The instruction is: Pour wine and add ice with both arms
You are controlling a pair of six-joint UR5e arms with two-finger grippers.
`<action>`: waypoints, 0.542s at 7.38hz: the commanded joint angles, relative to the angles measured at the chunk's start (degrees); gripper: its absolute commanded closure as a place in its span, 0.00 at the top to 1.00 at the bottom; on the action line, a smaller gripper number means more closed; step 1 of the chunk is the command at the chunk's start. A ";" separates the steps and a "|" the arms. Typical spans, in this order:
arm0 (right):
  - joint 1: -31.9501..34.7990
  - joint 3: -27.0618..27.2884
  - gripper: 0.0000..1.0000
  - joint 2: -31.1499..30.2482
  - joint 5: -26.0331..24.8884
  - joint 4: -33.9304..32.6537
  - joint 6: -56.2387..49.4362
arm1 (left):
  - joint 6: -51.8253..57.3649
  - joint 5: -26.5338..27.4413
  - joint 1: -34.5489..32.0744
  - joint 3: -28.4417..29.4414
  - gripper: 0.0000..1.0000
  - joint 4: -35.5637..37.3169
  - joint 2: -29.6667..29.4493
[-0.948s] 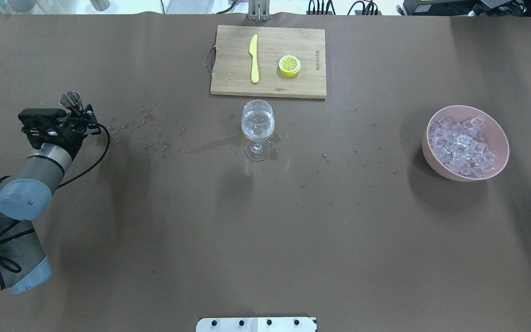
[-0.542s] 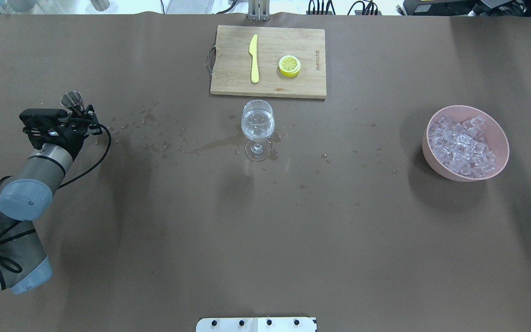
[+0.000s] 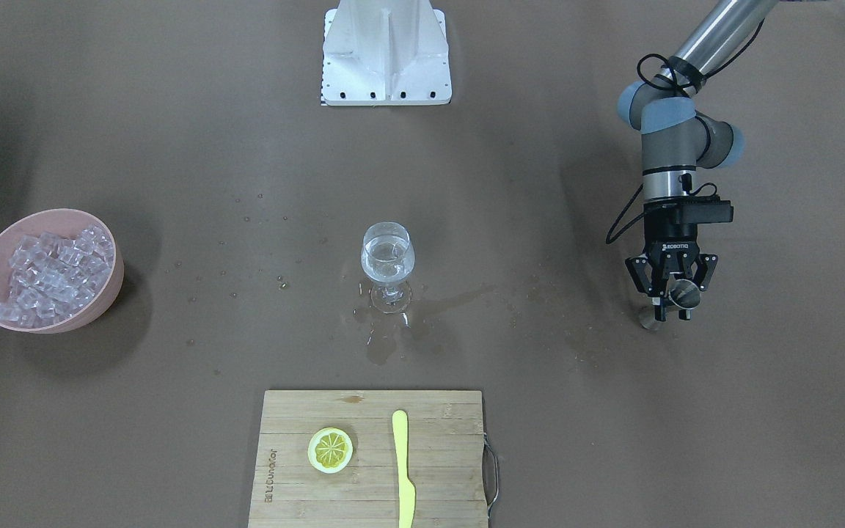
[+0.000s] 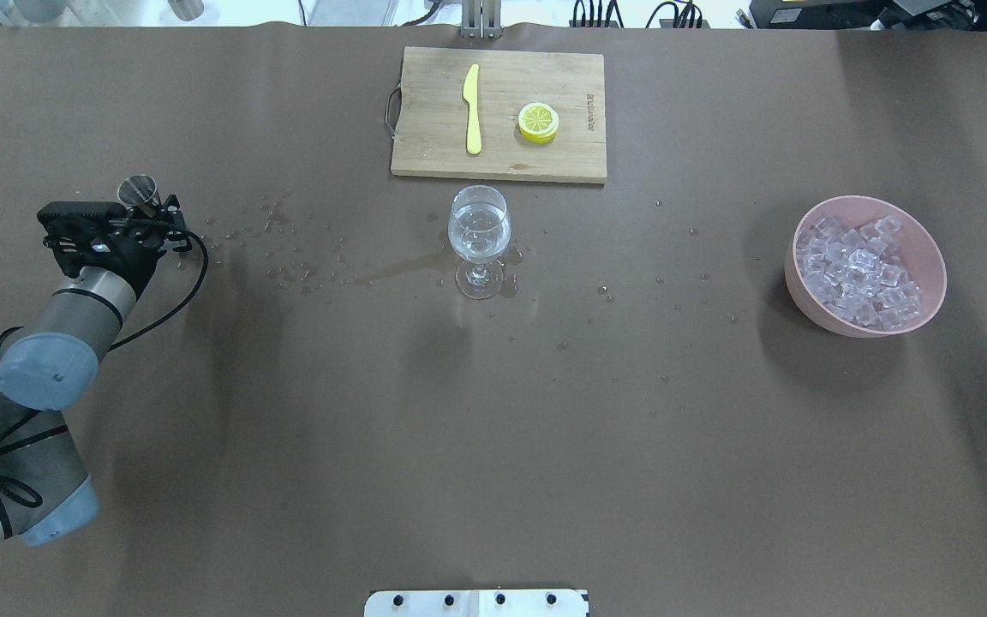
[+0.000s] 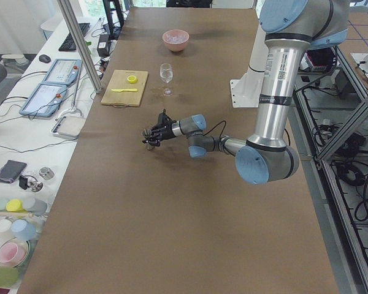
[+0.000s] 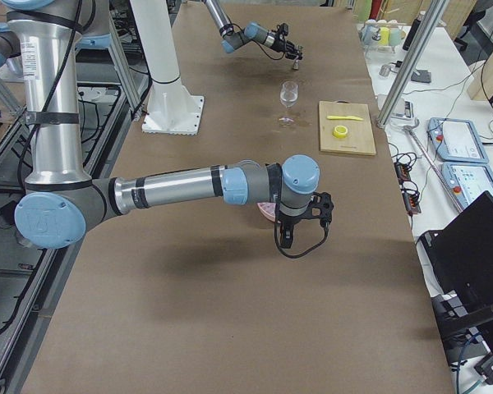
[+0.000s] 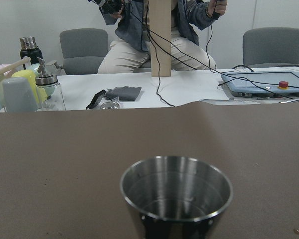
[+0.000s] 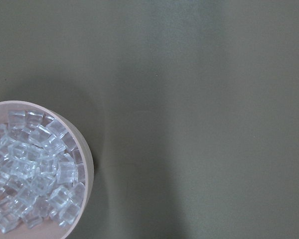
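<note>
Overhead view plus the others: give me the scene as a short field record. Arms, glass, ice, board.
left gripper: opening around metal cup, cup upright, robot's left side
right gripper: near bowl; open
glass: upright, clear liquid inside, puddle at its foot
ice: heaped in bowl
board: knife and lemon slice on it

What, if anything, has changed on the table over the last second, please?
The left gripper, holding the metal cup, has opened slightly but stayed essentially in place; nothing was let go. The glass, the pink bowl of ice, the cutting board, knife and lemon slice stayed put.
</note>
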 commanded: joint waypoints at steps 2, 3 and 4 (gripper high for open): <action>-0.02 0.09 1.00 0.00 0.09 0.00 0.17 | -0.12 0.00 0.03 -0.18 0.60 -0.06 -0.03; -0.02 0.09 1.00 0.00 0.18 0.00 0.26 | 0.40 -0.26 0.03 0.00 0.98 0.03 -0.03; -0.02 0.09 1.00 0.00 0.18 0.00 0.26 | 0.32 -0.44 0.03 -0.87 0.98 -0.06 0.06</action>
